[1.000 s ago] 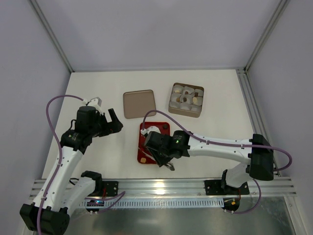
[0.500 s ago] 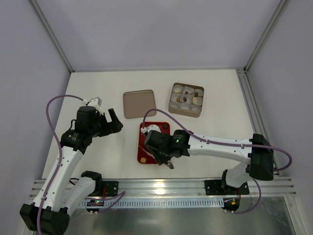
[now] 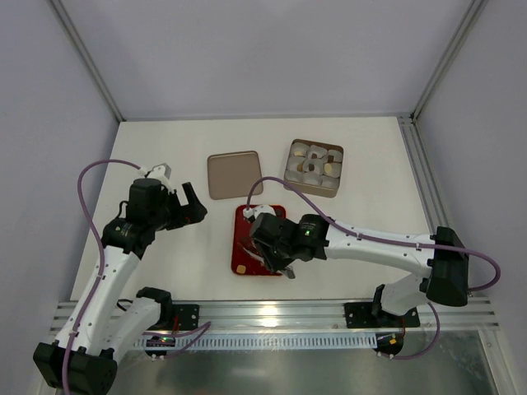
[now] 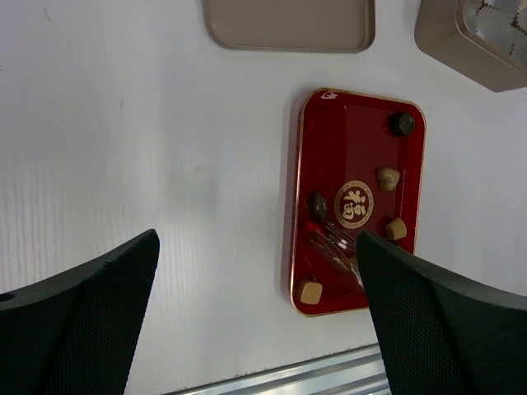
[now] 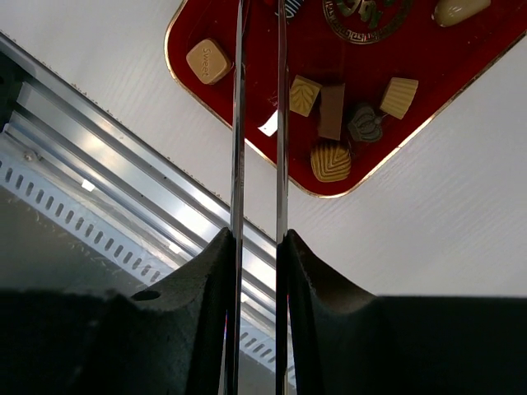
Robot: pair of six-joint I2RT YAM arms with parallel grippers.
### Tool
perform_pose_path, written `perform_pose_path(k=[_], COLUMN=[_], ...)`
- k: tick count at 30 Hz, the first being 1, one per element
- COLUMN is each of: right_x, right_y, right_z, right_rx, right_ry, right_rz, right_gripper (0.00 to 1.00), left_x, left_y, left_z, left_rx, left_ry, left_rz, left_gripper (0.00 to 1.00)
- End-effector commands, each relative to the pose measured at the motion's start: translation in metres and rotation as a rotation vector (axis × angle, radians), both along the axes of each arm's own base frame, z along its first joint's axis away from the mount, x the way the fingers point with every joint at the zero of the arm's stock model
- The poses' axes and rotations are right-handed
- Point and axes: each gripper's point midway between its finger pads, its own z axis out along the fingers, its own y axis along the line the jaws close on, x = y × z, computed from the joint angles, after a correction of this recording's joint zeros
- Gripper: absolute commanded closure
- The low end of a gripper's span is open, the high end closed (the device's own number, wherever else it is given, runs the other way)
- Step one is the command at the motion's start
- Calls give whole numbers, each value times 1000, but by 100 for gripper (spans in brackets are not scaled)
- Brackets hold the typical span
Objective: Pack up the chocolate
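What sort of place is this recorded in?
Probably a robot lab test booth: a white table enclosed by plain walls, two arms bolted to a metal rail, and a red tray of chocolates.

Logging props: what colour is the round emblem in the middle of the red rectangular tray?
Gold; the round emblem shows best in the left wrist view.

Small bite-size chocolates [image 4: 388,178], tan squares plus a couple of dark brown ones, lie loose and scattered on the red rectangular tray [image 4: 362,111], several bunched [image 5: 332,111] along one edge.
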Motion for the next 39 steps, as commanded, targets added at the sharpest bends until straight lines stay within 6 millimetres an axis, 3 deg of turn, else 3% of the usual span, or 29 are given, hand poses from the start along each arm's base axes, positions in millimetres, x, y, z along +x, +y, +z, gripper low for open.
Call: perform_pose_path(k=[1,9,18,28,39], right_x=[-3,-1,23,66,130], right_y=[-4,-10,-16,-37,-90], right_z=[15,20,40,65,88], right_rx=[47,47,84,132,147], right_ry=[-7,-24,-62,-118,-199], right_rz=[-5,-19,-61,-141,-288], right_gripper=[68,68,68,68,68], left_x=[3,3,2,2,3], left_y=[-1,-1,-1,-1,-1], left_z=[3,2,3,2,2], left_rx=[-5,-4,-6,-5,-4], left_ry=[-16,-13,-15,-13,-12], left_rz=[4,4,2,1,4], left_gripper=[0,0,0,0,0])
